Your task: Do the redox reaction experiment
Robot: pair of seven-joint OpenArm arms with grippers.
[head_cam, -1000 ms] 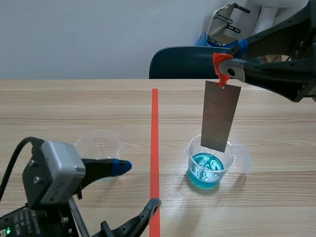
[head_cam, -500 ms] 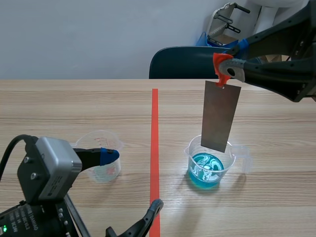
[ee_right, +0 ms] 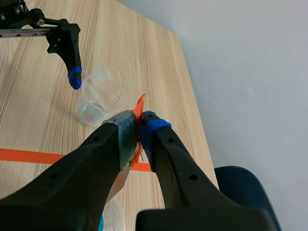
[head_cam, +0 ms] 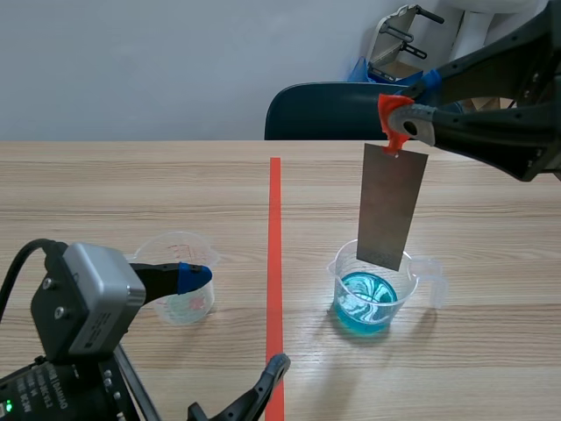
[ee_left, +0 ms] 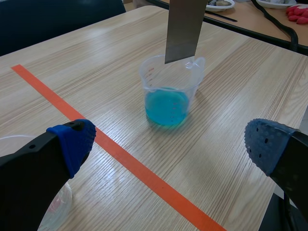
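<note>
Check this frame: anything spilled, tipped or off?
Nothing stands out. The beaker of blue liquid and the clear beaker both stand upright, with no spill on the table. The metal strip hangs slightly tilted from the right gripper, its lower end at the blue beaker's rim, above the liquid.

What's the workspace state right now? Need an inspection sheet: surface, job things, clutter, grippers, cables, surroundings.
Surface: wooden table, with a tape line down the middle.
Job's things: a metal strip hangs from a red clip, its lower end at the rim of the cup of blue liquid, above the liquid. A clear cup stands across the tape line, nearly empty.
Clutter: nothing seen on the wooden table.
Grippers: left gripper is open, with one finger at the clear cup's rim. Right gripper is shut on the clip.
Cables: a black cable loops at the left arm.
Surroundings: dark chair, grey wall.
</note>
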